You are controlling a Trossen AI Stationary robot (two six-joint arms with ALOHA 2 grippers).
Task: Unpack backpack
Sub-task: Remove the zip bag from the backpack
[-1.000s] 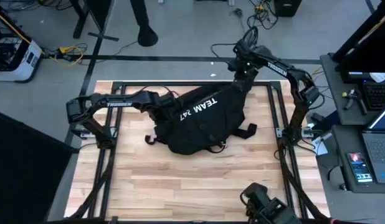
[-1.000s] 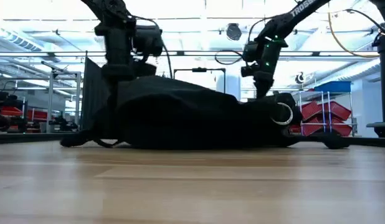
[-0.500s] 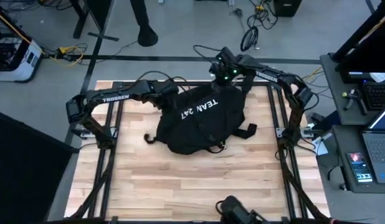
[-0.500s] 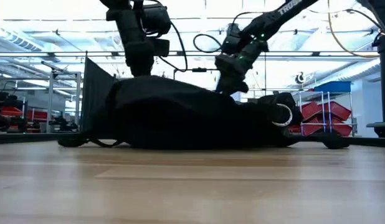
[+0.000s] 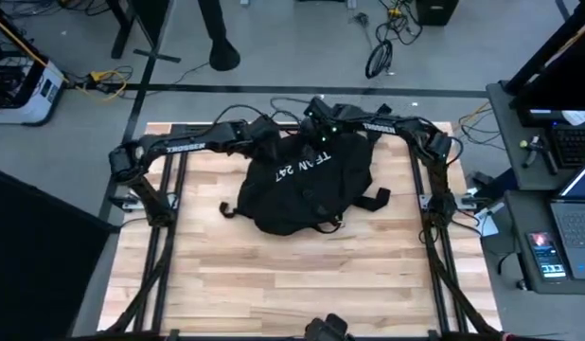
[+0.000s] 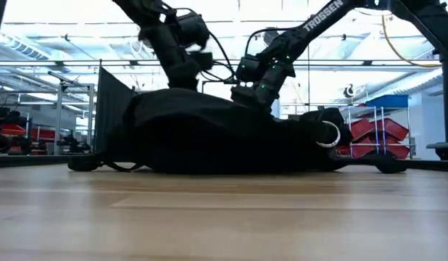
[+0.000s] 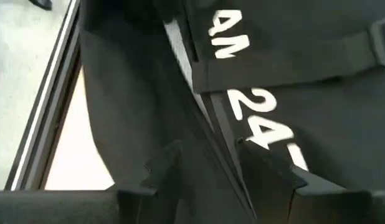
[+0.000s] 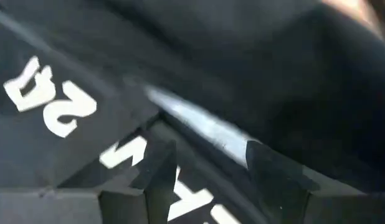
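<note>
Since a second ago the right gripper has shifted slightly inward along the worktop's far edge, the left one barely moving. The right gripper [image 5: 321, 121] now hovers over the far end of the backpack [image 5: 307, 185], just beside the lettering [image 5: 305, 167]; in its wrist view its fingers [image 8: 276, 171] stand apart with black fabric and a pale seam or zip line between them, gripping nothing. The left gripper [image 5: 272, 142] sits close beside it, fingers [image 7: 161, 168] likewise spread over a seam near the "247", holding nothing.

The backpack lies flat in the middle of the far half of the worktop [image 5: 274, 284], straps [image 5: 376, 200] trailing toward the right edge. It looks soft and slumped, likely to sag and fold when lifted; the zip pull or the top handle seem the surest holds, though neither shows clearly here.

The worktop is pale wood planking inside a black frame. Beyond it lie grey floor with cables, a desk with screens at right, and red bins [image 6: 380, 134] on shelving.
</note>
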